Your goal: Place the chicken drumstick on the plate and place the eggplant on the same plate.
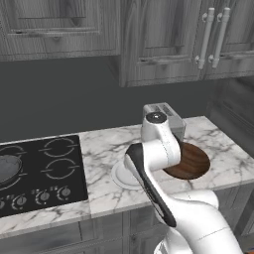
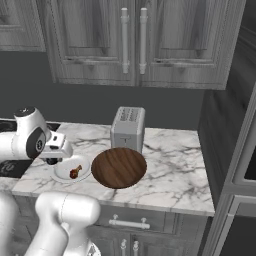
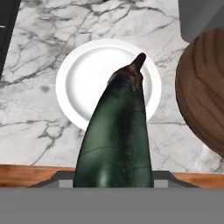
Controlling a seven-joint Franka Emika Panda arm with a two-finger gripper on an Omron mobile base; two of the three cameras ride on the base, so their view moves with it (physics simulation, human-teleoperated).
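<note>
The dark, glossy eggplant (image 3: 117, 131) rises from the bottom of the hand view, stem end forward, with my gripper shut on it. It hangs above the round white plate (image 3: 78, 87) and covers the plate's near right part. In the right base view my gripper (image 2: 51, 161) hovers just over the plate (image 2: 62, 173) at its left side. The reddish-brown chicken drumstick (image 2: 75, 171) lies on the plate. In the left base view the plate (image 1: 119, 177) peeks out from behind my arm. My fingertips show on either side of the eggplant.
A round brown wooden board (image 2: 119, 167) lies right beside the plate, and a silver toaster (image 2: 128, 127) stands behind it. The black stove (image 1: 39, 168) with a pan (image 1: 7, 168) lies to the left. The counter's front edge (image 3: 26, 174) is close below the plate.
</note>
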